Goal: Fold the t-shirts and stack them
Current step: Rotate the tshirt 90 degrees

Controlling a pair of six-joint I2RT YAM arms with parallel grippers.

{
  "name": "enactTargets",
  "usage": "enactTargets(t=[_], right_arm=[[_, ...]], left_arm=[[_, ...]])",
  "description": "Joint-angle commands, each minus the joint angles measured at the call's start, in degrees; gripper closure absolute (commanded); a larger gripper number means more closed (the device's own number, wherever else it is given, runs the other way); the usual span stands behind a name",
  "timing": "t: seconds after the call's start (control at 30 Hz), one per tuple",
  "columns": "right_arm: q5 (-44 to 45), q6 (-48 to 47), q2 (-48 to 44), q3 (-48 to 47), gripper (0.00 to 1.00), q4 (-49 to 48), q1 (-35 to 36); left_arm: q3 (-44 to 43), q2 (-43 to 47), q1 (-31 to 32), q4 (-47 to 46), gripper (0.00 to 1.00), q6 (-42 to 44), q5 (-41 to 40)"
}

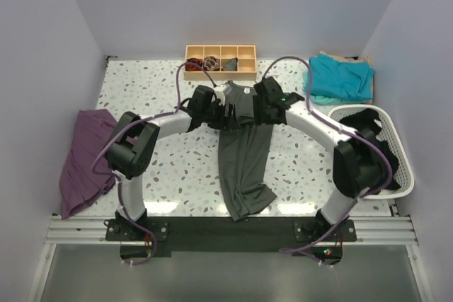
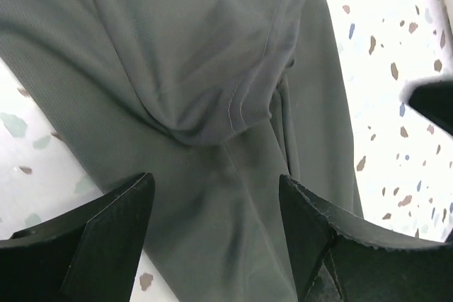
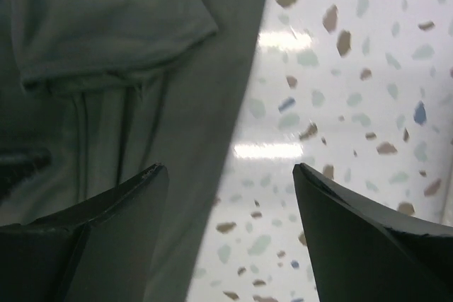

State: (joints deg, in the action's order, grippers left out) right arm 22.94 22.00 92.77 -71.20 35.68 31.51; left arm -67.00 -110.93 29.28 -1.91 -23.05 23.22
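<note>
Left gripper (image 2: 215,189): jaws stand apart, nothing between them; both fingers (image 2: 106,238) hang over the grey t-shirt (image 2: 177,54) without pinching it; a sleeve (image 2: 255,68) with a stitched hem lies folded over the body of the garment just ahead of the fingertips.

Right gripper (image 3: 230,171): jaws likewise apart and holding nothing; its left finger is over grey cloth, its right finger over the bare speckled table (image 3: 340,104); the garment's straight edge runs between the two; whether either finger touches the surface below cannot be told.

Overhead view: both grippers meet over the far end of the grey t-shirt, one at each side of it; the shirt lies at the table's centre as a narrow lengthwise strip running from near the wooden tray (image 1: 219,61) toward the near edge, its lower end creased and drifting to the right.

Teal t-shirt (image 1: 341,77): bunched at the far right corner, well apart from the grey one; lying on top of a lighter teal cloth.

Other items: a white basket (image 1: 396,167) on the right edge holding dark cloth (image 1: 368,122); a purple cloth (image 1: 88,160) draped at the left edge; the wooden tray holds small items in its compartments, too small to identify.
</note>
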Motion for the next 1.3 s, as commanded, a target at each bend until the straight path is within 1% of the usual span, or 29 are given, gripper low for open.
enactTargets(t=[0.0, 0.07, 0.1, 0.17, 0.27, 0.4, 0.5, 0.67, 0.8, 0.93, 1.07, 1.17, 1.27], right_arm=[[-2.81, -2.66, 11.8, -11.93, 0.25, -6.24, -2.49], [-5.79, -3.45, 16.79, -14.83, 0.25, -7.46, -3.46], [-6.67, -3.54, 18.31, -17.72, 0.25, -7.64, -4.25], [-7.99, -4.07, 22.78, -21.24, 0.25, -6.69, -4.78], [-9.39, -4.51, 27.09, -27.22, 0.25, -5.89, -5.75], [-9.93, -4.68, 30.96, -30.4, 0.25, -5.36, -7.24], [-9.58, -4.16, 34.92, -33.74, 0.25, -2.2, -8.04], [-9.23, -3.98, 37.31, -34.63, 0.25, -1.05, -8.74], [-6.25, -4.42, 38.44, -35.41, 0.25, 0.0, -8.66], [1.91, -5.47, 40.47, -37.52, 0.25, 1.58, -8.83], [6.75, -6.79, 43.1, -41.99, 0.26, 3.25, -9.01], [7.47, -8.72, 44.07, -43.4, 0.26, 1.59, -9.09], [5.46, -10.31, 45.3, -46.21, 0.26, 0.62, -9.18]], left_arm=[[-6.71, -1.38, -0.27, -4.42, 0.24, 0.19, -2.22], [-9.19, -2.53, -0.36, -3.28, 0.24, 0.63, -2.83], [-11.03, -3.31, -0.36, -2.4, 0.24, 0.64, -3.53], [-11.74, -3.85, -0.36, -2.31, 0.24, 0.64, -3.36], [-11.75, -4.73, -0.36, -1.87, 0.24, 0.64, -2.66], [-10.69, -5.78, -0.36, -2.74, 0.24, 0.11, -2.04], [-11.57, -6.75, -0.45, -2.75, 0.24, -0.07, -1.6], [-11.49, -6.75, -0.45, -2.39, 0.24, 0.02, -1.34], [-9.2, -5.26, -0.45, -3.27, 0.24, 0.02, -1.86], [-8.15, -3.94, -0.45, -3.27, 0.24, 0.02, -1.43], [-4.99, -1.05, -0.19, -4.94, 0.24, -0.86, -1.16], [-1.57, -0.25, 0.43, -6.78, 0.23, -1.65, 0.41], [0.81, -1.38, 1.31, -7.4, 0.23, -2.18, 1.82]])
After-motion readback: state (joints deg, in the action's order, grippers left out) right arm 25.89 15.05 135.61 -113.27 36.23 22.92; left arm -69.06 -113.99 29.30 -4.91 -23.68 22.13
